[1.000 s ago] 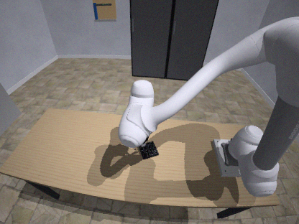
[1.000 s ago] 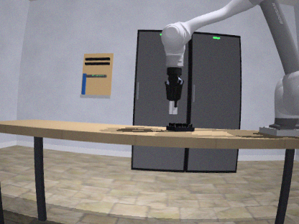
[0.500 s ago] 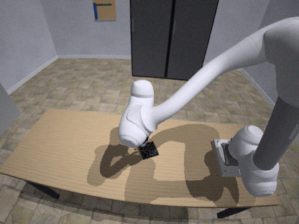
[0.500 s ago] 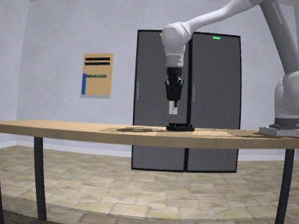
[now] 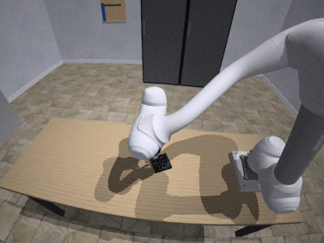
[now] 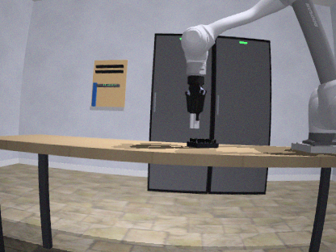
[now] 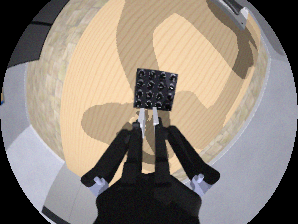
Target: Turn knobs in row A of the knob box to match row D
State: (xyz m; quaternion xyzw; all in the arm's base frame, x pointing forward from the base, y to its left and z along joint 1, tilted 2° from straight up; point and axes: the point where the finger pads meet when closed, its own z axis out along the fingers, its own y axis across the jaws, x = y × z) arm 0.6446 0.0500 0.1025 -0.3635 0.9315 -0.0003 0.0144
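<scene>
Left to right in the exterior view, the table (image 5: pixel 78 156) (image 6: pixel 101 149) (image 7: pixel 95 75) runs from its far left end, with bare wood showing, to one claw (image 6: pixel 194 123) (image 7: pixel 149 113), its two fingertips only a narrow gap apart, holding nothing and hanging above one black knob box (image 5: pixel 161 163) (image 6: pixel 203 143) (image 7: pixel 156 89), apart from it. The box sits on the tabletop inside its edges, sixteen knobs in four rows of four, with bare wood between it and one arm base (image 5: pixel 243 187) (image 6: pixel 300 148) at the right.

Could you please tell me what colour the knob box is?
The knob box is black with small whitish markings; the wrist view shows it best.
</scene>
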